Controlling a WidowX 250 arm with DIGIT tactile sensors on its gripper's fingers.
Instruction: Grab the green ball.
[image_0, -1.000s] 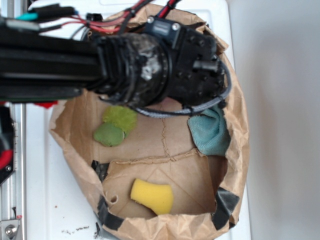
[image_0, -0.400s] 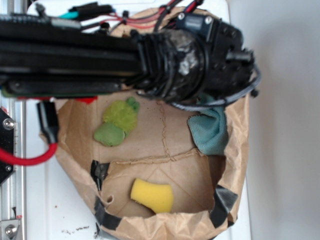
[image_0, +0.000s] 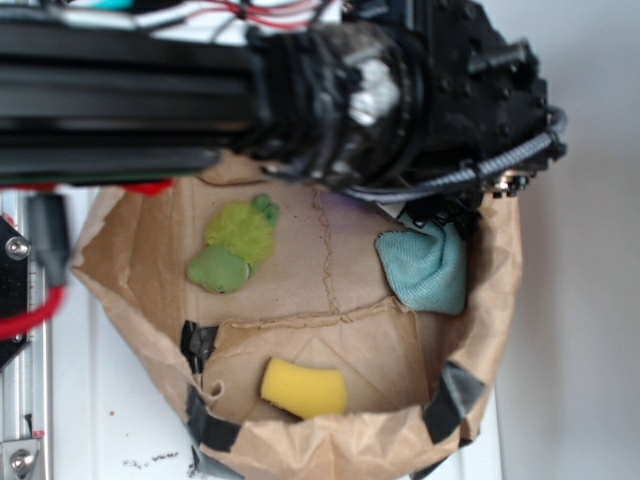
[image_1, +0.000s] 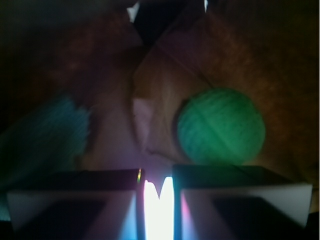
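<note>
Two views. We start with the white table (image_0: 110, 420), which carries everything. The black arm (image_0: 300, 90) fills the top of the exterior view, its wrist over the far right part of a brown paper bag (image_0: 495, 300). The bag lies opened out like a shallow bowl, with black tape patches (image_0: 455, 395) on its near rim. From outside the jaws are hidden under the wrist.

In the dark, blurred wrist view we see the jaws as two pale-edged blocks along the bottom. They are nearly together, with only a thin bright slit between them and nothing in it.

The teal-blue cloth (image_0: 425, 268) is bunched against the bag's right wall, just below the wrist in the exterior view. In the wrist view it is a blur ahead of the jaws toward the left edge.

The lime plush toy (image_0: 240, 235), with its smooth pale-green lump, is on the bag floor well away from the jaws. The yellow sponge (image_0: 303, 388) is further off still, by the near rim.

The green ball (image_1: 220, 126) shows in the wrist view only. It rests on brown paper just ahead of the jaws, off toward the right-hand block and not in line with the slit. We cannot tell whether it touches that block. In the exterior view the arm covers it.
</note>
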